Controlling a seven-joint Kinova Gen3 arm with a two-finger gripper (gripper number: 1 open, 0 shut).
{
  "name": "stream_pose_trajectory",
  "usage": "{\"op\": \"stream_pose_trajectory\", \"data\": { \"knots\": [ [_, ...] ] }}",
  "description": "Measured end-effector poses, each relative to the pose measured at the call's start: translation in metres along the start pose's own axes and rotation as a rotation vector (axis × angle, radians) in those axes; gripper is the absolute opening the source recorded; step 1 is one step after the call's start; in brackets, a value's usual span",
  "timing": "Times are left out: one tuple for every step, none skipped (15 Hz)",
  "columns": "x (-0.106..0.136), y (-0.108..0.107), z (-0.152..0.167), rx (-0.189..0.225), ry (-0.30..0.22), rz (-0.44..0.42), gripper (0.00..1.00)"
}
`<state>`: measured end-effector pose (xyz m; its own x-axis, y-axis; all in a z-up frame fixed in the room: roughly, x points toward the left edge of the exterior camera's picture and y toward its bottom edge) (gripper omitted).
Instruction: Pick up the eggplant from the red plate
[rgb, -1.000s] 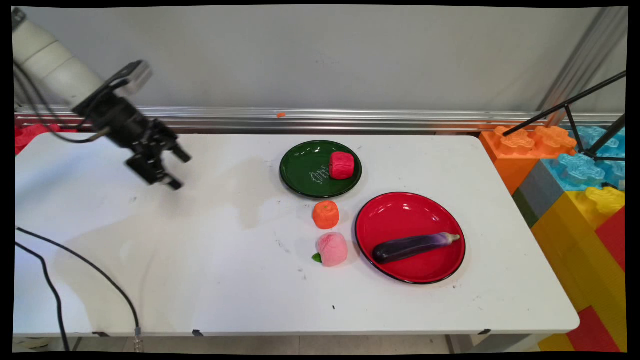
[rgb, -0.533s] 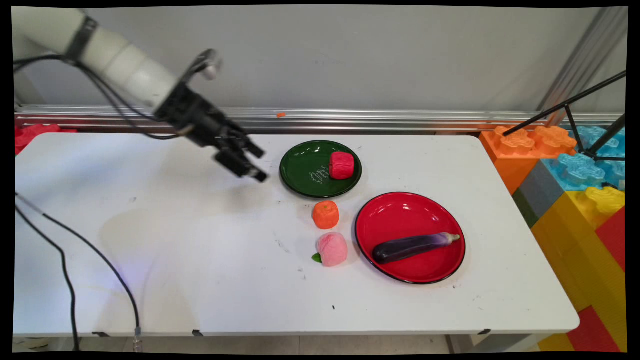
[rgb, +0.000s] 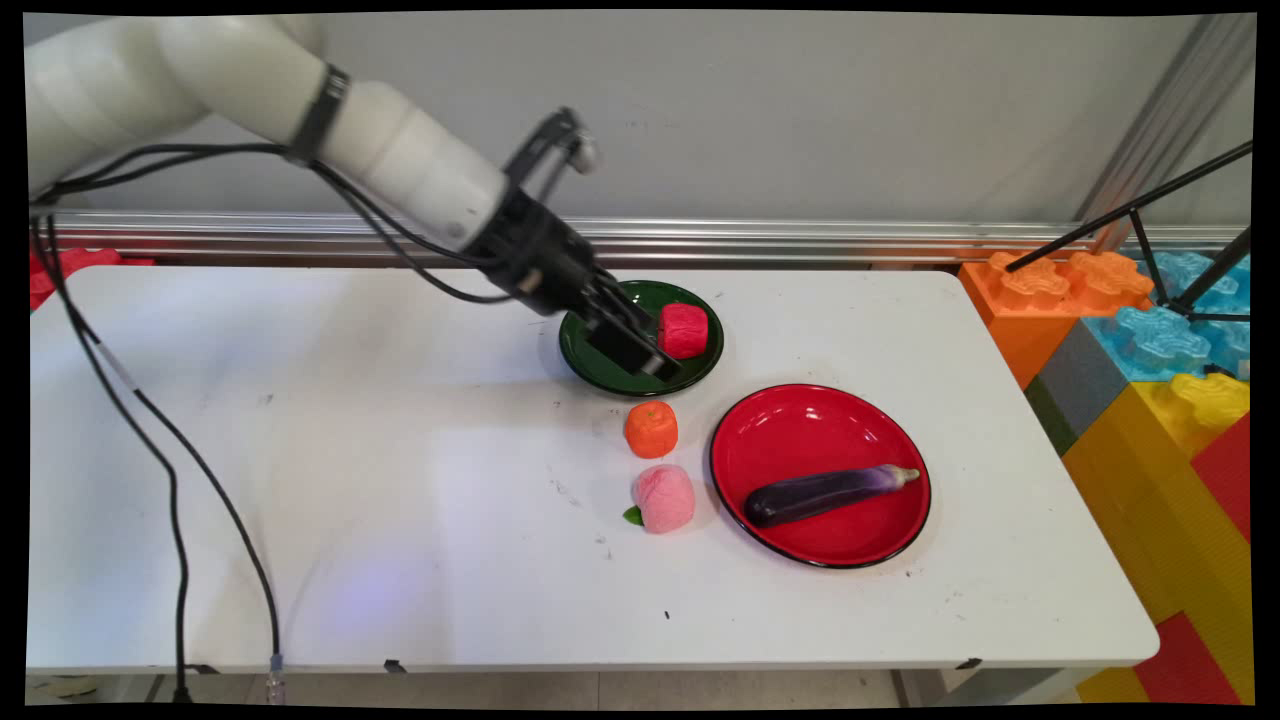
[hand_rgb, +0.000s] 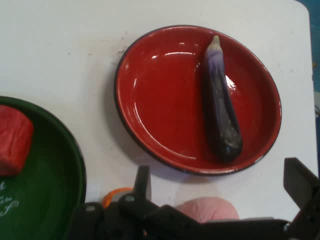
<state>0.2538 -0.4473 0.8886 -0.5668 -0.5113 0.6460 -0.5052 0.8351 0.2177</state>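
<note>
robotics lab: white table (rgb: 400, 500), toy food, giant building blocks (rgb: 1150, 370), aluminium framing (rgb: 800, 240)

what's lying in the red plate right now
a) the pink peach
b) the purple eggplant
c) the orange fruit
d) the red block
b: the purple eggplant lies alone inside the red plate, also seen in the hand view. The red block sits in the green plate, while the orange fruit and the pink peach rest on the white table beside the red plate.
</note>
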Motion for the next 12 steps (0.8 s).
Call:
{"op": "stream_pose_trajectory", "data": {
  "knots": [
    [0.005, 0.005, 0.011, 0.009, -0.013, 0.001, 1.00],
    [0.010, 0.011, 0.023, 0.016, -0.028, -0.001, 1.00],
    [0.013, 0.017, 0.033, 0.021, -0.040, -0.002, 1.00],
    [0.017, 0.023, 0.044, 0.025, -0.054, -0.001, 1.00],
    [0.021, 0.028, 0.056, 0.031, -0.067, 0.002, 1.00],
    [0.024, 0.033, 0.066, 0.037, -0.078, 0.005, 1.00],
    [0.028, 0.039, 0.077, 0.043, -0.089, 0.008, 1.00],
    [0.029, 0.041, 0.084, 0.047, -0.095, 0.010, 1.00],
    [0.032, 0.046, 0.094, 0.052, -0.105, 0.012, 1.00],
    [0.035, 0.050, 0.103, 0.056, -0.115, 0.015, 1.00],
    [0.037, 0.055, 0.114, 0.062, -0.127, 0.017, 1.00],
    [0.038, 0.058, 0.122, 0.066, -0.138, 0.019, 1.00]
  ]
}}
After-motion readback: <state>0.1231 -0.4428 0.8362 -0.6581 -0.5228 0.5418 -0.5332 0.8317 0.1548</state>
